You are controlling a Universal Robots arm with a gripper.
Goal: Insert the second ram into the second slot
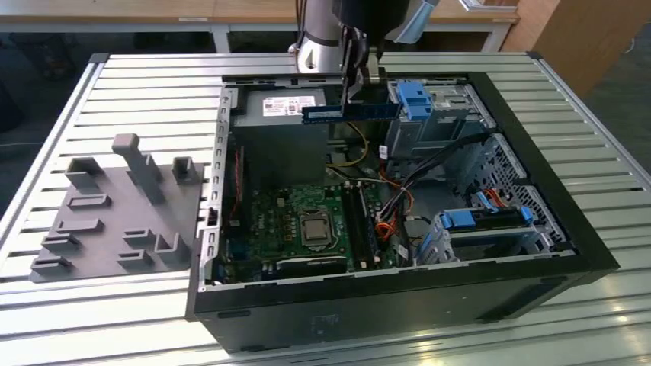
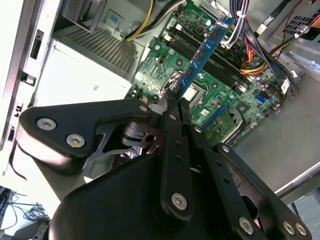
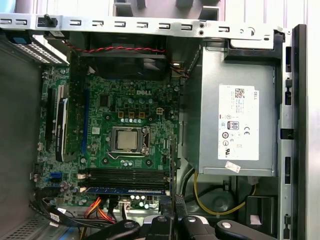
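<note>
The second ram (image 1: 341,113) is a thin blue stick hanging level above the open computer case, near the power supply end. My gripper (image 1: 367,97) is shut on its upper edge from above. In the second wrist view the ram (image 2: 207,47) juts out from the fingertips (image 2: 171,100) over the green motherboard. In the first wrist view the ram (image 3: 125,190) shows edge-on, just beside the row of dark memory slots (image 3: 125,175). In the exterior view those slots (image 1: 361,217) lie well below the stick, to the right of the processor socket (image 1: 313,229).
The silver power supply (image 3: 235,115) sits beside the ram. Blue drive-bay brackets (image 1: 412,99) (image 1: 489,217) and bundles of orange and black cables (image 1: 392,221) crowd the case's right side. A grey fixture plate (image 1: 112,206) with upright posts lies on the slatted table at the exterior view's left.
</note>
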